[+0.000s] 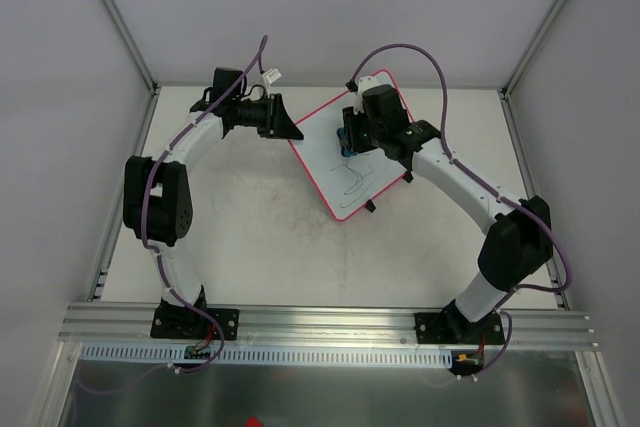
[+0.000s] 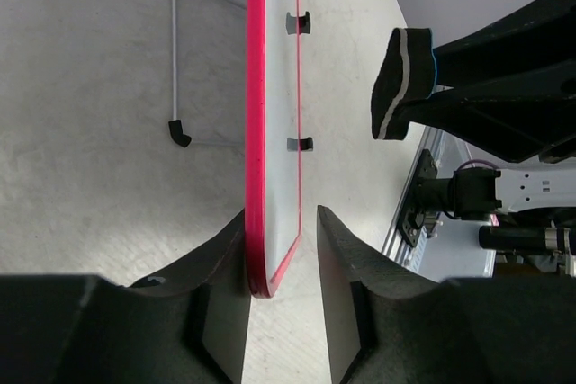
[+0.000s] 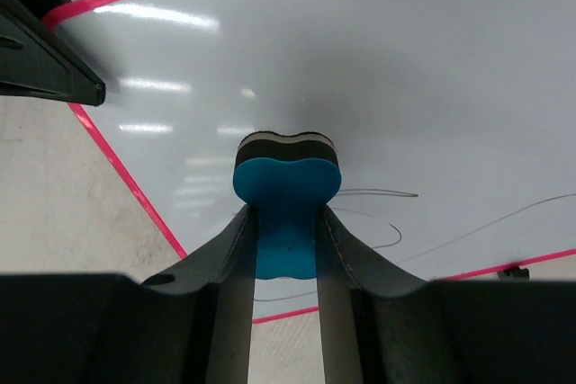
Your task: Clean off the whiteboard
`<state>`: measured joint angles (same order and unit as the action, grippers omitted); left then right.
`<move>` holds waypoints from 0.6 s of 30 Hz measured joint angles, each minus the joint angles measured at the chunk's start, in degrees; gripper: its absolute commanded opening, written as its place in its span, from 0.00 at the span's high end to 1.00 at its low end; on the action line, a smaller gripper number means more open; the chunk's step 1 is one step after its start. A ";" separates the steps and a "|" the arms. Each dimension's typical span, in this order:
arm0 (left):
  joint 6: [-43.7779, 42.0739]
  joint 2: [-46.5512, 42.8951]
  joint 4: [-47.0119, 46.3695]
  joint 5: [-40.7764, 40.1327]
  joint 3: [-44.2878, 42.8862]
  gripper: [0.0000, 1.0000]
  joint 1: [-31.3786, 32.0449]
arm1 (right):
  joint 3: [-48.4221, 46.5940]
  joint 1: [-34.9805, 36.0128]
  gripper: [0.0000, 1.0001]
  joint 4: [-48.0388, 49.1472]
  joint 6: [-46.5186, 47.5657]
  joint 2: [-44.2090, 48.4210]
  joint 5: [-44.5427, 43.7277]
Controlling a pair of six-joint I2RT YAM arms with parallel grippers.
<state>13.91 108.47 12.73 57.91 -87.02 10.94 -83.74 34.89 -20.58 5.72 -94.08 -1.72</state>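
The left pincer (image 2: 281,213), loosely spread, straddles the edge of the whiteboard (image 1: 330,157) propped up far-centre on the bench (image 1: 260,237), likely steadying it while the right pincer (image 3: 288,222) pinches the eraser (image 3: 288,182) against it.

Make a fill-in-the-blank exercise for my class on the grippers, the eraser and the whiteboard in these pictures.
The right gripper clamps a ___ eraser. The whiteboard's pink rim sits between the left gripper's two ___. Thin scribbles mark the ___.
Missing words: blue; fingers; whiteboard.
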 measured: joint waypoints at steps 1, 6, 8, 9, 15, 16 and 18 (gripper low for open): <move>0.04 0.00 0.04 0.00 0.00 0.75 0.00 | 0.00 -0.26 1.00 0.59 -0.37 -0.31 0.46; -0.02 0.07 0.04 0.07 0.00 0.87 0.00 | 0.00 -0.81 1.00 2.84 -1.20 -1.55 1.84; -0.02 0.07 0.07 0.11 0.00 0.90 0.00 | -0.09 -0.81 1.00 3.63 -1.31 -2.38 2.43; 0.00 0.07 0.07 0.11 0.02 0.92 0.00 | -0.09 -0.81 1.00 4.02 -1.46 -2.93 2.69; 0.28 0.13 0.07 0.22 0.04 1.00 0.00 | 1.81 -0.76 1.00 6.99 -2.60 -4.83 4.26; 0.28 0.20 0.04 0.31 0.04 1.00 0.00 | 2.84 -0.68 1.00 7.93 -2.75 -4.81 4.39; 0.28 0.31 0.02 0.39 0.04 1.00 -0.02 | 5.20 -0.48 1.00 9.68 -2.82 -4.74 4.61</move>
<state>14.20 108.77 12.75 58.30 -86.98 10.92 -78.54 34.41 -10.90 2.90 -98.83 2.90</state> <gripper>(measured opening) 0.049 0.311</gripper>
